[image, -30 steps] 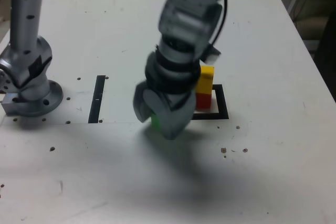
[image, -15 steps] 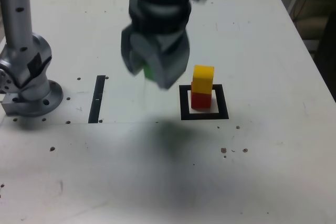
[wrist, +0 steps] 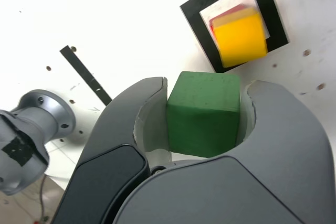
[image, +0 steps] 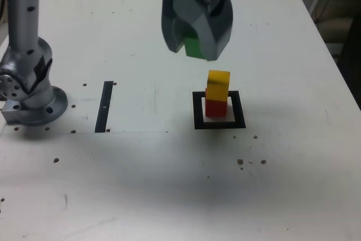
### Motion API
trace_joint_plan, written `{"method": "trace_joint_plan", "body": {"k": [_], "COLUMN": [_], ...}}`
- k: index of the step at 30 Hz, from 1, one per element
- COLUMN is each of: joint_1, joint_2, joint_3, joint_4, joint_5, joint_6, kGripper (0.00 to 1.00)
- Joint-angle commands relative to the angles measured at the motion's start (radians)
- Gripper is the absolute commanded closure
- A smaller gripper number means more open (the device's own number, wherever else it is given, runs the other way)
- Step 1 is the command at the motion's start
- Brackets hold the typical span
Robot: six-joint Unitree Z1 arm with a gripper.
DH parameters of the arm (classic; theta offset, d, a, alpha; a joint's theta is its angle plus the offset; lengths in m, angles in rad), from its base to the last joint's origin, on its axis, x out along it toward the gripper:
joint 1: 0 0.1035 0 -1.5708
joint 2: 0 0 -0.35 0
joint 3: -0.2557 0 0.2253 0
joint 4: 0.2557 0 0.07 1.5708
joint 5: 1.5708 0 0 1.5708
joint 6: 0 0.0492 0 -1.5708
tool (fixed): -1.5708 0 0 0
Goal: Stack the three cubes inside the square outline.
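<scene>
Exterior view: gripper [image: 197, 32] high over table [image: 293, 167], jaws closed on green cube [image: 194, 48]; yellow cube [image: 218, 85] atop red cube [image: 216, 108] inside black square outline [image: 240, 110], nearer table's right edge than black strip [image: 104, 106].

White, dark-speckled tabletop [image: 130, 190] carries my arm's base [image: 38, 112], narrow black strip [image: 104, 107], black square outline [image: 240, 109], red cube [image: 215, 109] inside outline.

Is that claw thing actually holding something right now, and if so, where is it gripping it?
Yes: the gripper holds the green cube by two opposite side faces, one jaw against each, leaving its top uncovered.
</scene>
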Motion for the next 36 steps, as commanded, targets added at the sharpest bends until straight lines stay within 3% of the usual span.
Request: {"method": "trace_joint_plan", "body": {"k": [1, 13, 36], "joint_1": [0.016, 0.046, 0.066], "joint_2": [0.018, 0.118, 0.184], "joint_3": [-0.019, -0.116, -0.079], "joint_4": [0.015, 0.030, 0.017], "joint_5": [-0.006, -0.048, -0.079], "joint_6": [-0.003, -0.080, -0.119], "kGripper": [0.72, 0.72, 0.72]}}
